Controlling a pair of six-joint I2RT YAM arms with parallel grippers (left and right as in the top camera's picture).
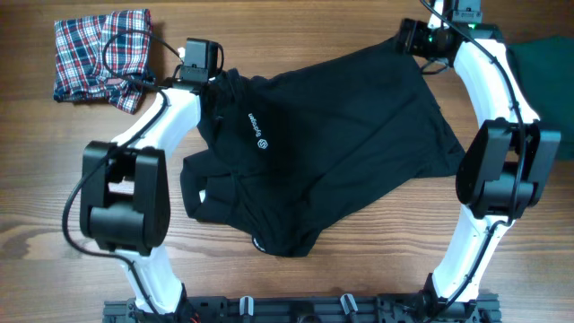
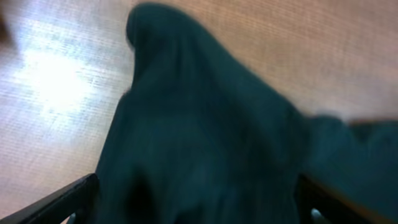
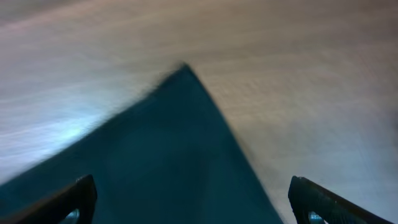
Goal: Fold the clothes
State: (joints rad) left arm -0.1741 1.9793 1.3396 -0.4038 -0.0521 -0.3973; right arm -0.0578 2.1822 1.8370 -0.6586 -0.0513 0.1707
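Black shirt (image 1: 341,117) lies across the middle of the table (image 1: 63,188), its right half fairly flat and its left half bunched and doubled over near the collar. Left gripper (image 2: 196,193) hangs over the shirt's far left part with jaws wide apart and dark cloth filling the gap between them. Right gripper (image 3: 189,193) hangs over the far right corner, jaws equally wide, with a broad corner of the cloth filling most of the gap between them. Neither holds anything, and both wrist views are too blurred for me to say whether the fingers touch the fabric. My main concern is on the left: the cloth there is heaped, so closing could catch several layers or a stray fold and drag the shirt crooked. On the right, so little cloth sits between the jaws that I judge a pinch there could slip off. Uneven holds would skew any fold. The plaid garment (image 1: 100,52) sits at the far left corner, apart from the shirt, with the left arm's cable (image 1: 121,40) trailing over it, so a wide swing might snag it. The dark green garment (image 1: 543,54) lies at the right edge, close beside the right arm
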